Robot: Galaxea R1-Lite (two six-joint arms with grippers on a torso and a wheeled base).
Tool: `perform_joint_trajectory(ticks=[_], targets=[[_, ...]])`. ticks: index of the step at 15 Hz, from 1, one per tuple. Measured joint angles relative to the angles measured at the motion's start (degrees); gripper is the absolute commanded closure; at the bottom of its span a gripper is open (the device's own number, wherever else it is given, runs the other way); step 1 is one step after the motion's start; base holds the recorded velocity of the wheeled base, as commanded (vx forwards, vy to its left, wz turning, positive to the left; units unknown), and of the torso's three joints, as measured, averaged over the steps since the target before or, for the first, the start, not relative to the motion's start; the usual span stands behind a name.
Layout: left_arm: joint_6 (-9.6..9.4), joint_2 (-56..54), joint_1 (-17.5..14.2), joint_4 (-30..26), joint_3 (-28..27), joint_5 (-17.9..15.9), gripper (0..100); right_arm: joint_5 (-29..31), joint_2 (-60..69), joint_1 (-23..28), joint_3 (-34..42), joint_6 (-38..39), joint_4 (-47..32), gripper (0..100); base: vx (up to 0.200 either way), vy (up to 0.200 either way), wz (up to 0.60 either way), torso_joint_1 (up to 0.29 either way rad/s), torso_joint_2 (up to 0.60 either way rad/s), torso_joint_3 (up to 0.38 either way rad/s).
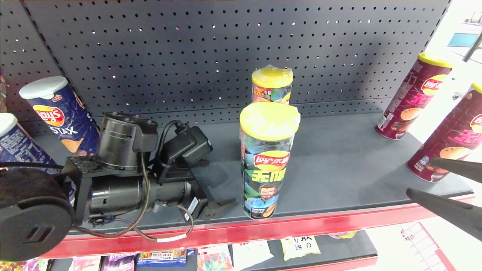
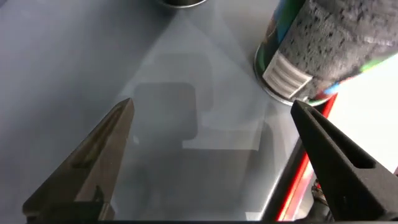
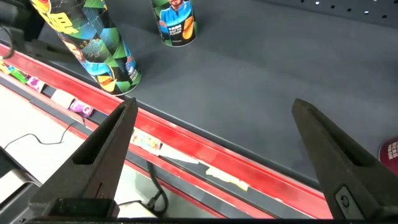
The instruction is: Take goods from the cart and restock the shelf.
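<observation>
A tall chip can with a yellow lid point(image 1: 269, 162) stands upright near the front edge of the grey shelf point(image 1: 339, 165). My left gripper point(image 1: 222, 185) lies low on the shelf just left of that can, open, with nothing between its fingers. In the left wrist view the left gripper point(image 2: 211, 109) has the can's base point(image 2: 292, 68) just beyond one fingertip. A second yellow-lidded can point(image 1: 272, 84) stands behind the first, by the pegboard. My right gripper point(image 1: 446, 184) hangs open and empty off the shelf's right front corner; from its wrist camera the right gripper point(image 3: 214, 106) faces both cans point(image 3: 93, 43) point(image 3: 176, 22).
Two maroon chip cans point(image 1: 418, 98) point(image 1: 452, 139) stand at the shelf's right end, close to my right gripper. Two blue cans point(image 1: 60, 113) point(image 1: 15, 143) stand at the left, behind my left arm. A red lip point(image 1: 301, 226) runs along the front. Snack bags point(image 1: 211, 258) lie on the lower shelf.
</observation>
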State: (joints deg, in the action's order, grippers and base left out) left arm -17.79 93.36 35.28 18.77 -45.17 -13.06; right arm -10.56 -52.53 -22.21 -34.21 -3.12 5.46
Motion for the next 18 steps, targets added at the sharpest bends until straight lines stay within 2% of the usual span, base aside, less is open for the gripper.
perform_joint_trajectory(ticks=[9,18], targets=[[0.11,3.7,1.5,0.4,-2.7,0.0,0,0.0,-0.3,0.1,-0.2,0.0,0.1,0,0.0,0.0,0.0,0.0,0.0,0.0],[0.22,5.7,1.6,2.2,-3.7,0.0,0,0.0,-0.7,0.1,-0.4,0.0,0.2,0,0.0,0.0,0.0,0.0,0.0,0.0]])
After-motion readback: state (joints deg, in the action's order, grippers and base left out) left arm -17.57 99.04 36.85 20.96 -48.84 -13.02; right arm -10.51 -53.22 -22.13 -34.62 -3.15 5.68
